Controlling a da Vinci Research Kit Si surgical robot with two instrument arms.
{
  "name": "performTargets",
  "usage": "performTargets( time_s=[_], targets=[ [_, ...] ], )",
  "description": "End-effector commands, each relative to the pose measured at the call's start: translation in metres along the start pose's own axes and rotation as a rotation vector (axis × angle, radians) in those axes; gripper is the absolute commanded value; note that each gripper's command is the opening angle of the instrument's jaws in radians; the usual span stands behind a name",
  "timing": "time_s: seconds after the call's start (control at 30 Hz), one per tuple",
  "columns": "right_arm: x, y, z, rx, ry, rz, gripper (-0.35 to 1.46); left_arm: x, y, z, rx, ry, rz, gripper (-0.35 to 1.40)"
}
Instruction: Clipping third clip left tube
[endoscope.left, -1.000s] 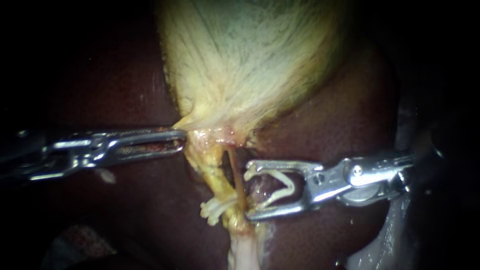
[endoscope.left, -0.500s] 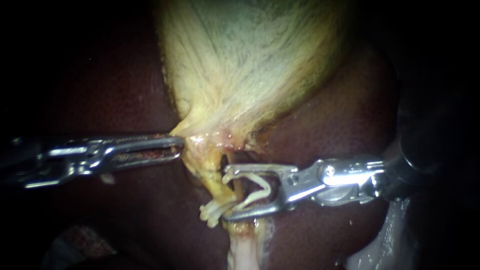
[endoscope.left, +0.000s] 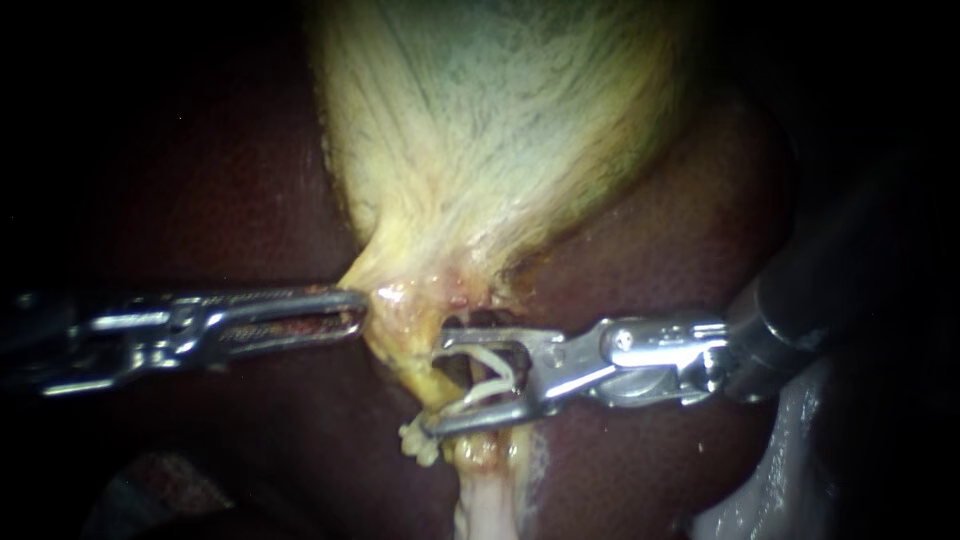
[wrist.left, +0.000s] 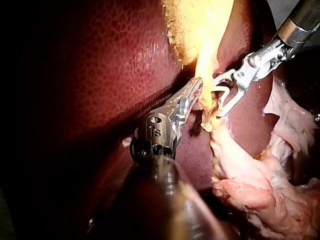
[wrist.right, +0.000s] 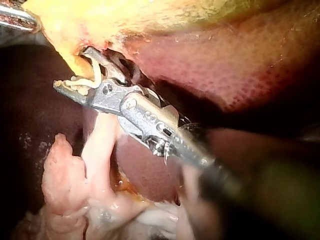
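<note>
Left instrument (endoscope.left: 352, 305) comes in from the side, jaws pinched together on the narrow yellow neck of the gallbladder (endoscope.left: 500, 130); right instrument (endoscope.left: 437, 382), jaws partly spread and carrying a white clip (endoscope.left: 488, 392) between them, sits astride the tube (endoscope.left: 412, 365) just below that neck; other clips (endoscope.left: 418, 442) on the tube lie just beneath its lower jaw; dark liver (endoscope.left: 680, 250) lies behind.

Glossy wet liver (endoscope.left: 680, 250), polished-metal right instrument (endoscope.left: 437, 383)
</note>
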Motion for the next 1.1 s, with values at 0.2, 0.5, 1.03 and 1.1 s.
performTargets(
  time_s=[0.2,0.5,1.03,1.1],
  targets=[
    [0.0006,-0.0002,0.0016,0.014,-0.002,-0.001,0.57,0.0001,-0.0001,0.0004,0.001,0.001,0.000,-0.35],
    [0.0012,-0.0007,0.0016,0.030,0.000,-0.004,0.56,0.0002,-0.0002,0.0007,0.000,0.000,0.000,-0.35],
    [0.0057,-0.0002,-0.0012,0.039,0.060,0.021,0.52,0.0004,-0.0003,0.0009,0.002,0.000,0.001,-0.35],
    [0.0055,-0.0003,-0.0011,0.040,0.060,0.026,0.51,0.0004,-0.0003,0.0009,0.004,0.001,0.001,-0.35]
  ],
)
